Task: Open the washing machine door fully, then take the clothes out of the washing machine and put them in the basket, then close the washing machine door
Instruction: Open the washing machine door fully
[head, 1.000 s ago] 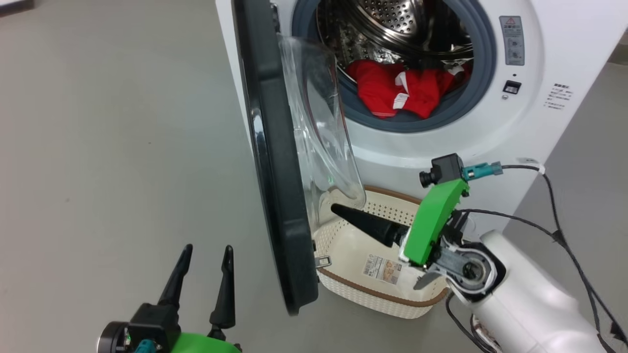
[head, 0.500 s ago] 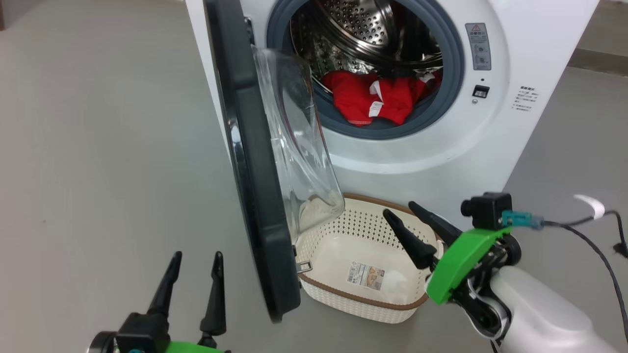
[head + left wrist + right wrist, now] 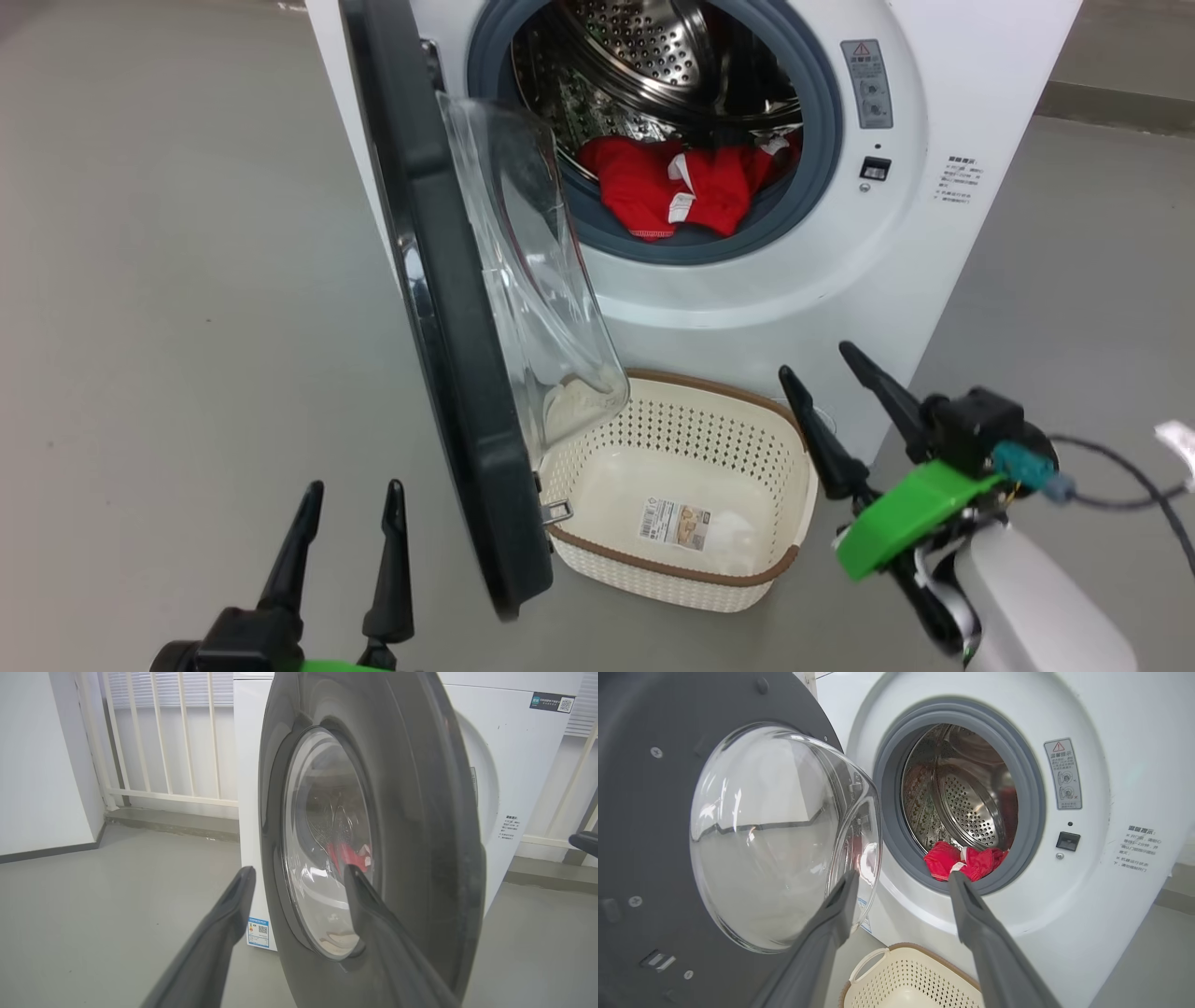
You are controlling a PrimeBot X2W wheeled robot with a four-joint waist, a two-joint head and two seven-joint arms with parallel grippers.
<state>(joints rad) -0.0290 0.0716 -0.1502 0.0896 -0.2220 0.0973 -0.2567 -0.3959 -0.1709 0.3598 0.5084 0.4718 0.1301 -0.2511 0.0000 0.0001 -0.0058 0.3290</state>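
The washing machine door (image 3: 448, 373) stands swung out edge-on at nine o'clock of the drum mouth, its glass bowl hiding a corner of the basket (image 3: 653, 583), which sits on the grey floor (image 3: 168, 280) at six o'clock under the washing machine (image 3: 775, 308). A white railing (image 3: 173, 797) lines the wall behind. The clothes (image 3: 653, 187) lie at the drum's lip, partly shadowed, while the left gripper (image 3: 356, 487) and the right gripper (image 3: 815, 359) both gape wide, holding nothing.

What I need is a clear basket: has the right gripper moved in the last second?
Yes. Against the basket, the right gripper has swung to the robot's right: from over the basket's inside to beside its right rim.
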